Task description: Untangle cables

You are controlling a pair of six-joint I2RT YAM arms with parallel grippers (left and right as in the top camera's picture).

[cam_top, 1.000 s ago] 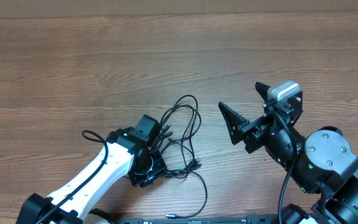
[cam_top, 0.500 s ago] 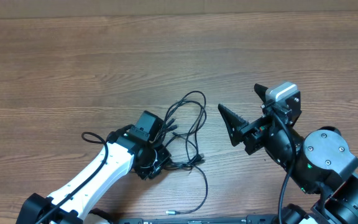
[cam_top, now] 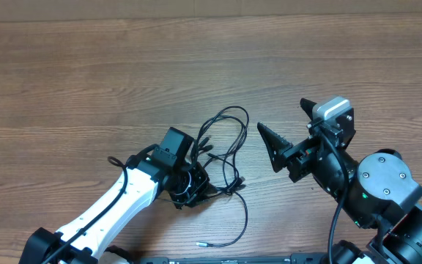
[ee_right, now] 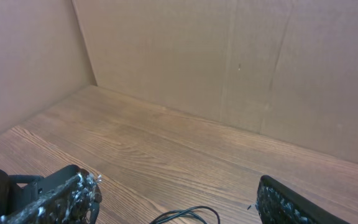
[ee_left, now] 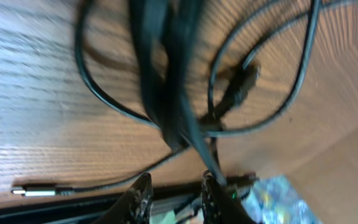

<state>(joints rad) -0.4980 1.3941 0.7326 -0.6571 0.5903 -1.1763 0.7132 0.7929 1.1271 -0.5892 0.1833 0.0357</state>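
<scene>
Nearest me, a small silver plug tip [cam_top: 204,245] lies on the brown wood-grain desk [cam_top: 123,73], close to its front edge. Just beyond it, my left hand [ee_left: 176,180] is down at the tangle of thin black cables [ee_left: 166,87], fingers narrow. The view is blurred, so I cannot tell whether they pinch a strand. The cables loop out towards the desk's middle. Right of the loops, apart from them, my right hand [cam_top: 291,126] hovers wide and empty. Plain brown cardboard walls [ee_right: 197,62] stand behind.
</scene>
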